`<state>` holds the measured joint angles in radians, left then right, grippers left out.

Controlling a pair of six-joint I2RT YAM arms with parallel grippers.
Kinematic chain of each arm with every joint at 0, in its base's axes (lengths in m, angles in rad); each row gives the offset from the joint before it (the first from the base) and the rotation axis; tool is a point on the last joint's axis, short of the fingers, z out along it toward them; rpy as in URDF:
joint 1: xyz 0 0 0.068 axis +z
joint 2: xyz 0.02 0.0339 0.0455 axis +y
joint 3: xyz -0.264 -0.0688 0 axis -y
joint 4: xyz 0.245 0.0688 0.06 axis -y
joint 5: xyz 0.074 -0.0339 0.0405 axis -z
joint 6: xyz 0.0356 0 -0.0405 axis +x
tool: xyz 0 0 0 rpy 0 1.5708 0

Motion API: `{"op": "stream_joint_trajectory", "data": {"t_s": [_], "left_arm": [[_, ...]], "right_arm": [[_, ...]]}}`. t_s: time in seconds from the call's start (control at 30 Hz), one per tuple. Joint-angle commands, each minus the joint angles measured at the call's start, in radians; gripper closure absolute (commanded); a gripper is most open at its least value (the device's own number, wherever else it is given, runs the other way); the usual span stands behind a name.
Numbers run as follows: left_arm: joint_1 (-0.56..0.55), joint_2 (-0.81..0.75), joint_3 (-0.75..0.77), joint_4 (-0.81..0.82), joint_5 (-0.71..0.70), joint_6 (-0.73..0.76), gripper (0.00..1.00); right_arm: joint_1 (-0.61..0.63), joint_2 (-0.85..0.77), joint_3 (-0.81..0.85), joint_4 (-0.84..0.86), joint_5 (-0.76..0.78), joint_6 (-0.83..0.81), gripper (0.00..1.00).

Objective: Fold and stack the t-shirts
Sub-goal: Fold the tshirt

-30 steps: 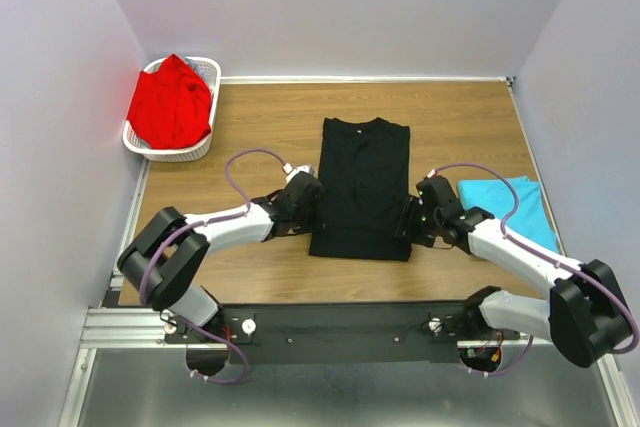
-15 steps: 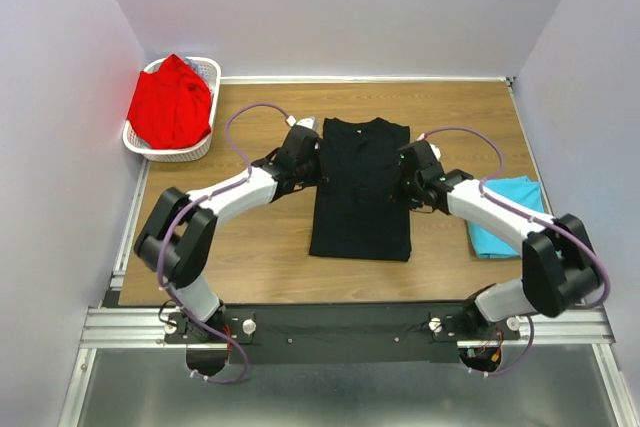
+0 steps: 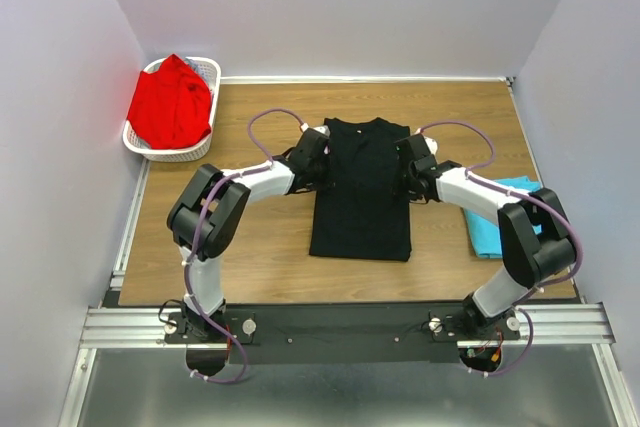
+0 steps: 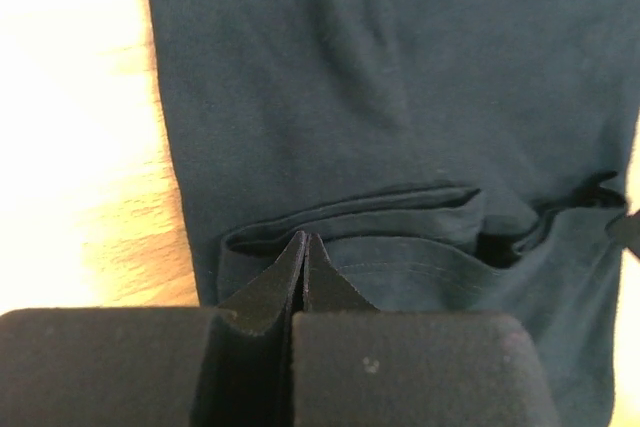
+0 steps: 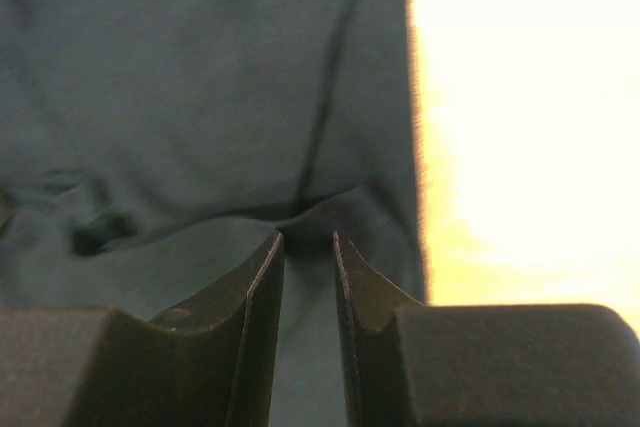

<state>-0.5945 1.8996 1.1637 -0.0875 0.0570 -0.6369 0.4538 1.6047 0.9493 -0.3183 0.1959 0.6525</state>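
The black t-shirt (image 3: 360, 202) lies flat mid-table, folded into a long strip, collar at the far end. My left gripper (image 3: 318, 154) is at its left edge near the collar. In the left wrist view this gripper (image 4: 305, 239) is shut, tips against a fold of the black cloth (image 4: 400, 77), with nothing showing between them. My right gripper (image 3: 408, 162) is at the shirt's right edge. In the right wrist view its jaws (image 5: 308, 237) stand narrowly apart with puckered black cloth (image 5: 180, 77) between them. The turquoise t-shirt (image 3: 487, 235) lies at the right. The red t-shirt (image 3: 170, 107) sits heaped in the basket.
The white lattice basket (image 3: 180, 154) stands at the table's far left corner. Bare wooden table (image 3: 250, 247) shows to the left of the black shirt. My right arm crosses over part of the turquoise shirt. Walls close off three sides of the table.
Both grippers moved from the shirt's near half up its side edges toward the collar. The right jaws narrowed onto the cloth. The shirts have not moved.
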Motion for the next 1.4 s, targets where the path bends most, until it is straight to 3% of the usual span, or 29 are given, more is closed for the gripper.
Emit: {"op": "stream_joint_trajectory", "data": {"t_s": [0.0,0.37,0.5,0.6,0.67,0.8,1.0,1.27,1.37], "left_arm": [[0.018,0.039,-0.009,0.008,-0.008,-0.017,0.98],[0.038,0.033,-0.059,0.02,-0.011,-0.027,0.98],[0.042,-0.029,-0.05,0.025,0.006,0.003,0.96],[0.042,-0.111,-0.039,0.014,0.007,0.019,0.85],[0.042,-0.183,-0.05,-0.038,-0.04,0.013,0.81],[0.055,-0.343,-0.177,-0.106,-0.124,-0.02,0.7],[0.055,-0.561,-0.451,-0.116,-0.017,-0.07,0.68],[0.012,-0.671,-0.608,-0.107,0.056,-0.121,0.66],[-0.031,-0.7,-0.662,-0.063,0.075,-0.162,0.6]], "right_arm": [[-0.047,0.05,-0.038,0.041,0.037,-0.017,0.67],[-0.084,0.086,-0.055,0.047,0.013,-0.022,0.66],[-0.084,0.021,-0.026,0.045,-0.041,-0.065,0.47],[-0.084,-0.058,0.0,0.036,-0.075,-0.08,0.32],[-0.084,-0.124,0.005,0.018,-0.088,-0.079,0.28],[-0.083,-0.218,-0.027,-0.086,-0.125,-0.056,0.28],[-0.086,-0.397,-0.214,-0.165,-0.217,0.01,0.29],[-0.086,-0.552,-0.411,-0.206,-0.312,0.121,0.37],[-0.086,-0.566,-0.46,-0.205,-0.335,0.147,0.37]]}}
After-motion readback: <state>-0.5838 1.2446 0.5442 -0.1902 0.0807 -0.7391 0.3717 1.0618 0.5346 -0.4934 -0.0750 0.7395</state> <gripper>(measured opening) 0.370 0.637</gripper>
